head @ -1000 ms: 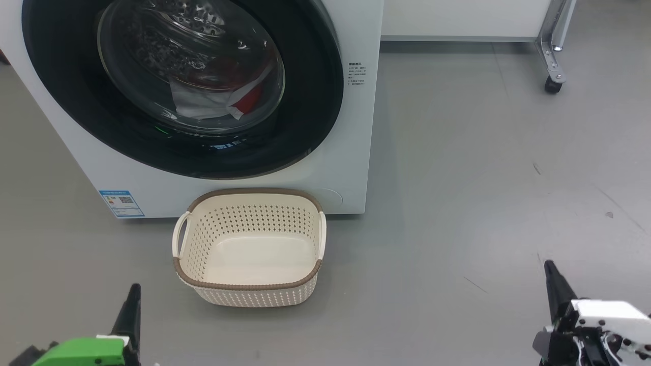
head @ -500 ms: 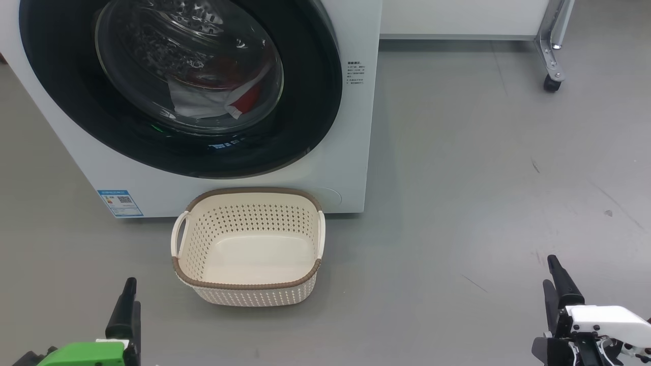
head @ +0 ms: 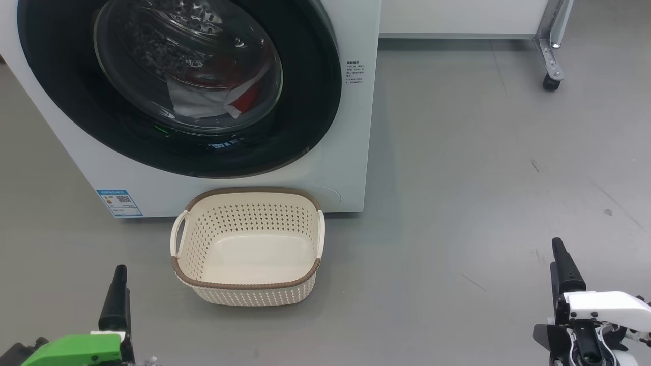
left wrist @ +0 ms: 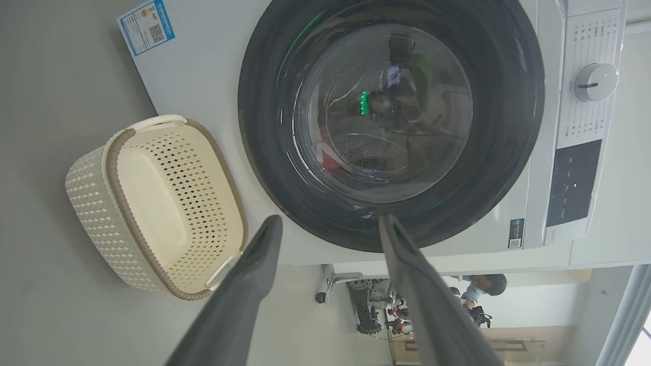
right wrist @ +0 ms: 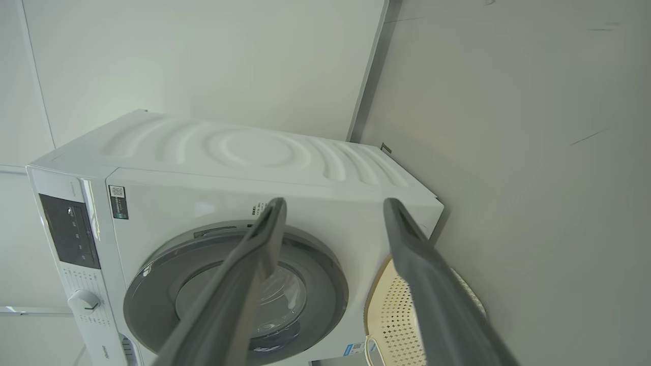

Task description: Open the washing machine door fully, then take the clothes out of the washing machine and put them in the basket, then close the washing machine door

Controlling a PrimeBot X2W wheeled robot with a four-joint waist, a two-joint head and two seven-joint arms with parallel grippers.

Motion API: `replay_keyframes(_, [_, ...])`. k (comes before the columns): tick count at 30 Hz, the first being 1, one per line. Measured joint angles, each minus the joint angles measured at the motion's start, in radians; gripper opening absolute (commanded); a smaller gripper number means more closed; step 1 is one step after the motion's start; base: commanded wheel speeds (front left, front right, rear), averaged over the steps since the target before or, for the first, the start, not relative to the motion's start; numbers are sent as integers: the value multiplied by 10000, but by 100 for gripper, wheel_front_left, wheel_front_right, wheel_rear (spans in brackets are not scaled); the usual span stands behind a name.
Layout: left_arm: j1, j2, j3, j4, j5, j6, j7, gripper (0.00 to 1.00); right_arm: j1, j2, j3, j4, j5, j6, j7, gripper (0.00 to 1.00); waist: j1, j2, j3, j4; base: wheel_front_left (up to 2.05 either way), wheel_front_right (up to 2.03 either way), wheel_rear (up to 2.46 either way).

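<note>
The white washing machine point(head: 351, 152) stands at the upper left with its door point(head: 310, 101) shut flat against the front. Behind the glass bowl lie the red and white clothes point(head: 203, 104). The cream basket point(head: 244, 285) sits on the floor just in front of the machine, with nothing in it. My left gripper point(head: 119, 272) is low at the left, well short of the basket. My right gripper point(head: 558, 244) is low at the far right. In the wrist views the left gripper point(left wrist: 330, 218) and right gripper point(right wrist: 333, 201) are open and hold nothing. The door point(left wrist: 508, 127) and basket point(left wrist: 114, 168) lie ahead.
A metal leg on a caster point(head: 552, 61) stands at the back right under a white panel. The machine's control knob point(left wrist: 595, 81) and dark display are beside the door. A person point(left wrist: 483, 284) sits far off in the room. Grey floor spreads to the right of the machine.
Both grippers' fingertips have risen in the head view, the left drifting slightly left and the right slightly right. The machine, door and basket have stayed put.
</note>
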Motion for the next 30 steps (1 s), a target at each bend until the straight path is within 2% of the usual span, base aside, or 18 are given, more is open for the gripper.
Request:
replay_keyframes(8, [-5, 113, 2, -393, 625, 0, -259, 100, -180, 12, 115, -387, -637, -36, -209, 100, 0, 0, -4, 12, 0, 0, 0])
replay_keyframes(15, [-4, 447, -75, -721, 1831, 0, -460, 100, -279, 27, 127, -790, -1390, -188, -407, 100, 0, 0, -9, 21, 0, 0, 0])
replay_keyframes(25, [-1, 462, -59, -1200, 3237, 0, -773, 100, -390, 40, 385, -1237, -2874, -525, -667, 100, 0, 0, 18, 17, 0, 0, 0])
replay_keyframes(30, [15, 502, -86, -1388, 4349, 0, -909, 100, -404, 44, 667, -1505, -3917, -788, -865, 100, 0, 0, 66, -3, 0, 0, 0])
